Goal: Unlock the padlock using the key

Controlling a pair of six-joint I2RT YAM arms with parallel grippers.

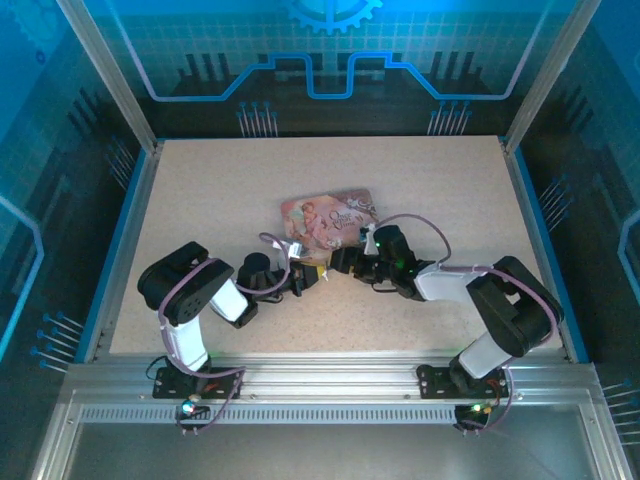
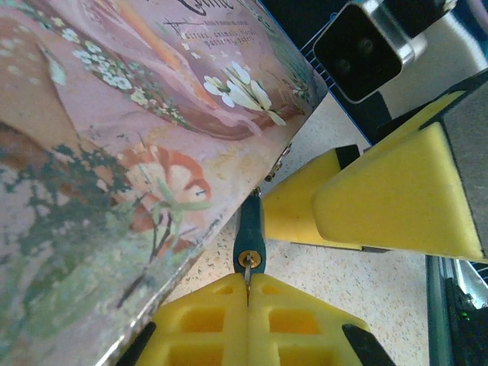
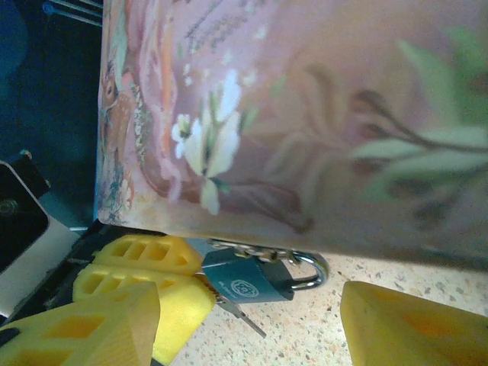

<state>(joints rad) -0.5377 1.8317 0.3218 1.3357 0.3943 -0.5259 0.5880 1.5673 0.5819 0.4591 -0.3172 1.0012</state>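
Left gripper [image 2: 248, 296] has its yellow fingers pressed flat together on the key [image 2: 247, 282]. The key is a short silvery stub running from the seam between the fingers straight into the keyhole in the end of the padlock [image 3: 244, 279]. The padlock lies on its side just off the left fingertips, a small bluish-grey body with its keyhole end toward them. Its thin silvery shackle [image 3: 313, 268] curls out at the opposite end. The shackle sits against a small metal fitting on the edge of the pink tin [image 3: 305, 114], and the padlock rests right under that edge. In the right wrist view a thin silvery sliver slants out from beneath the padlock beside the left fingers; I cannot tell what it belongs to. Right gripper [image 3: 250, 301] is spread wide, its fingers standing well apart on either side of the padlock and gripping nothing. One of its fingers comes up just beside the padlock body, though contact is unclear. The tin lies flat on the pale speckled table [image 1: 200, 200], and the two grippers meet at its near edge
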